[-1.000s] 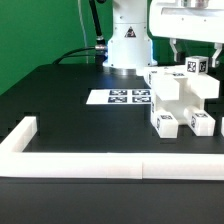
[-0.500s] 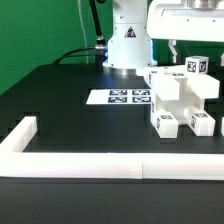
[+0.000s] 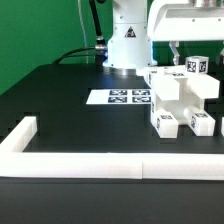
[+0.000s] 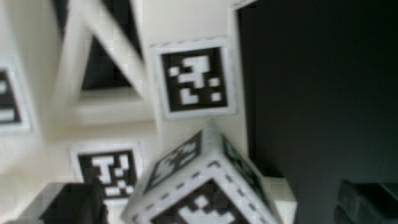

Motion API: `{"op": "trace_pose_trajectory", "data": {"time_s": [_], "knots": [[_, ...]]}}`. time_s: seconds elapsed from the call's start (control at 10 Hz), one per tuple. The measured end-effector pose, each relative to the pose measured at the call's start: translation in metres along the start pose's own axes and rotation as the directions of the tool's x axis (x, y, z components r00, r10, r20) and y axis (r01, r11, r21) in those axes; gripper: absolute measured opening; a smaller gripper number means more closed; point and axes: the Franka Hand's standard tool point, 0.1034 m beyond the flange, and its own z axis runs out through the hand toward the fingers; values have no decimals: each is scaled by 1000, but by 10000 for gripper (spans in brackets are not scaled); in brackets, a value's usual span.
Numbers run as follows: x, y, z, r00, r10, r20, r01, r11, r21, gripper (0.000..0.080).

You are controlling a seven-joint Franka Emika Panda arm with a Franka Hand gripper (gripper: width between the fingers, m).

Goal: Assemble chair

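Observation:
The chair (image 3: 180, 100) stands partly joined at the exterior view's right: white blocky parts with square tags, and two tagged leg ends toward the front. Its topmost tagged block (image 3: 196, 67) sits just under my gripper (image 3: 196, 55). In the wrist view the gripper (image 4: 214, 205) straddles that tagged block (image 4: 210, 185). The dark fingertips (image 4: 63, 205) stand apart from it on both sides, so the gripper is open and holds nothing. Behind the block are a cross-braced frame (image 4: 107, 60) and a tagged panel (image 4: 196, 80).
The marker board (image 3: 118, 97) lies flat on the black table beside the chair. A long white border wall (image 3: 90, 165) runs along the front edge, with a short return at the exterior view's left. The robot base (image 3: 125, 45) stands at the back.
The gripper has stayed just above the chair's top block. The chair parts have not moved.

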Motion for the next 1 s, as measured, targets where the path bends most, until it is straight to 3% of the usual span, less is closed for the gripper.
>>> {"op": "trace_pose_trajectory", "data": {"time_s": [0.4, 0.7, 0.8, 0.9, 1.0], "knots": [[0, 1, 0, 962, -275, 2, 275, 961, -4, 649], [-1, 2, 1, 961, -277, 2, 277, 961, -4, 627], [-1, 2, 1, 961, -277, 2, 277, 961, -4, 444], [-1, 2, 1, 961, -276, 2, 276, 961, -4, 444], [-1, 2, 1, 961, -276, 2, 276, 961, -4, 284]]}}
